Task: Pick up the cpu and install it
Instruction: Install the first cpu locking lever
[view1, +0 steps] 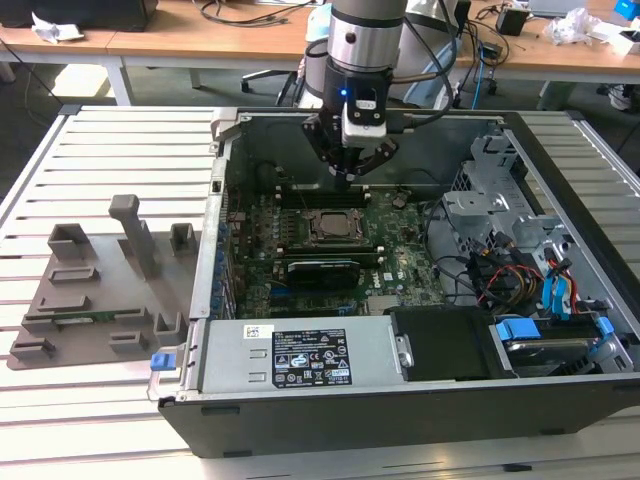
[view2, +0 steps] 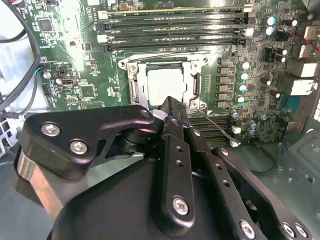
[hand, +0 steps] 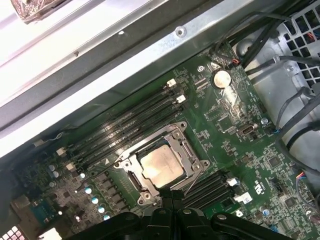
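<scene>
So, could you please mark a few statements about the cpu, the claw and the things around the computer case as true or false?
1. The cpu lies in the socket on the motherboard. True.
2. The claw is gripping the cpu. False: it is shut on nothing, above the socket.
3. The grey fixture lies to the exterior view's right of the computer case. False: it lies to the case's left in that view.
4. Long memory slots run alongside the socket. True.
</scene>
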